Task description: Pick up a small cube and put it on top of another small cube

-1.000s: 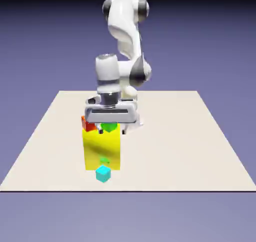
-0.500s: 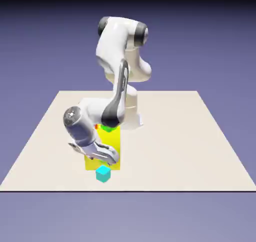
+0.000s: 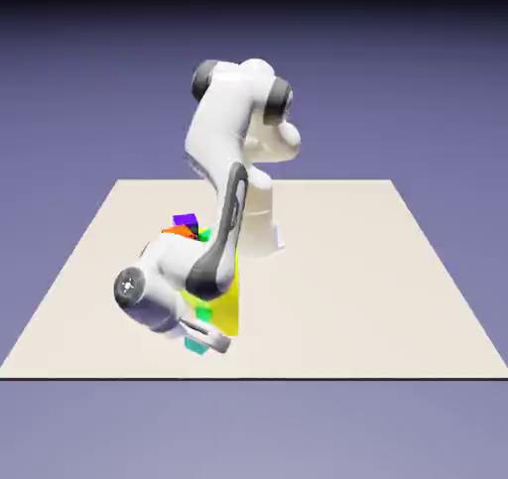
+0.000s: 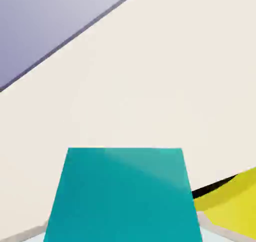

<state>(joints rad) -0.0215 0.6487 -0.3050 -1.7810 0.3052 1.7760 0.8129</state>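
Observation:
The small cube (image 4: 122,196), plain cyan, fills the bottom middle of the hand view, sitting between my fingertips and hiding most of them. In the exterior view only a sliver of the small cube (image 3: 193,345) shows under the hand, low over the table's near edge. My gripper (image 3: 206,342) is shut on it, the hand tilted steeply and reaching from the exterior view's left. The big yellow block (image 3: 230,299) stands just behind the cube, close to my fingers.
The yellow block (image 4: 230,201) edges into the hand view's lower right. On top of it lie a purple cube (image 3: 185,219), an orange-red cube (image 3: 177,231) and a green cube (image 3: 204,235). The table's near edge (image 3: 248,376) runs just in front of the hand.
The arm has swung down from above the yellow block to the table's near edge. The jaws, open before, have shut on the cyan cube.

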